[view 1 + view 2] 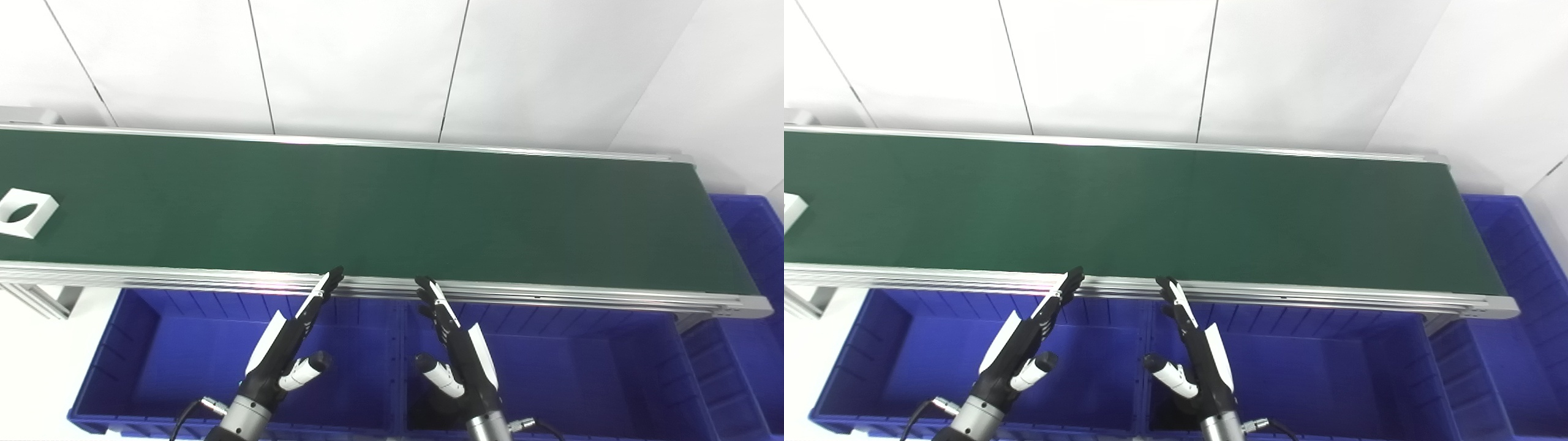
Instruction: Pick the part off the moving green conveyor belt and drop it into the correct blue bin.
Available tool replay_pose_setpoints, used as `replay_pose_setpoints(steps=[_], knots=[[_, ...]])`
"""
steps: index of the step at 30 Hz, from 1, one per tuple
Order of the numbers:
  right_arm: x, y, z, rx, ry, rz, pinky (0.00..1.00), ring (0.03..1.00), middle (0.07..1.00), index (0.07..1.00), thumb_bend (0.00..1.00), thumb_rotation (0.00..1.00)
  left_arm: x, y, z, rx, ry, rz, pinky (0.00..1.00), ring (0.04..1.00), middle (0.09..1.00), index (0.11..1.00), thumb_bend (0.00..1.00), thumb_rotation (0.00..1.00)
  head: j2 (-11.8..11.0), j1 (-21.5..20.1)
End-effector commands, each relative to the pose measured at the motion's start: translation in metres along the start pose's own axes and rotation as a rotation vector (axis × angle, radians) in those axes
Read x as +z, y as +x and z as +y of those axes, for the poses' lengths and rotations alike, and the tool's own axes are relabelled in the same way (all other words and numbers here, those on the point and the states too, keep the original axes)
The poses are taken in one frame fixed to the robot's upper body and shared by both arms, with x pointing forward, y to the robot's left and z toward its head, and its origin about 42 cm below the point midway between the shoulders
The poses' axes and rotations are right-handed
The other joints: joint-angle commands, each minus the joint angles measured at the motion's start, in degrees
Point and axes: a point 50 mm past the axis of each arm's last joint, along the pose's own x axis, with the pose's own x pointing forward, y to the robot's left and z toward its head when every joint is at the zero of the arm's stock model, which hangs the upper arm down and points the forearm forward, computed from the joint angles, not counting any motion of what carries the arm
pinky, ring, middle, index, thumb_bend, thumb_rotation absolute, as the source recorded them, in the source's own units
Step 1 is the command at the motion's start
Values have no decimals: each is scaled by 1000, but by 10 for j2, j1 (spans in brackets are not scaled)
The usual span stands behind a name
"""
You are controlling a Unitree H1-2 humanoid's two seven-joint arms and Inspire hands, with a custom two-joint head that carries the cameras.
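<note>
Long green conveyor belt [392,208], framed in aluminium, spanning the view. Below its near rail, 2 blue bins [245,361] side by side, plus a 3rd [753,257] past the belt's right end. Left hand [288,349] and right hand [459,352] above the bins, fingers [321,291] spread, holding nothing. White part [24,211] flat on the belt's far left.

Left robot hand [286,343] and right robot hand [458,346] (both empty) outstretched

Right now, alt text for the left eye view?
A white part lies at the far left of the green conveyor belt. The left hand and right hand hover open, holding nothing, above the blue bins in front.
</note>
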Motion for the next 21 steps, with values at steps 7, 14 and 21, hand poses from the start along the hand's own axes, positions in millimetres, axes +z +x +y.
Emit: replay_pose_setpoints(steps=[7,14,21], knots=[[8,2,-8,-2,8,-72,893,953,989,950,926,931,15,11,-4,9,-3,-93,979,985,975,971,848,1000,-3,39],[7,-4,-18,-9,-3,-68,884,947,986,960,935,947,18,14,-14,9,16,-99,963,973,969,965,830,1000,-3,76],[5,-8,-26,-5,-18,-62,868,936,981,953,921,956,20,14,-22,19,21,-97,954,973,972,965,857,1000,-6,96]])
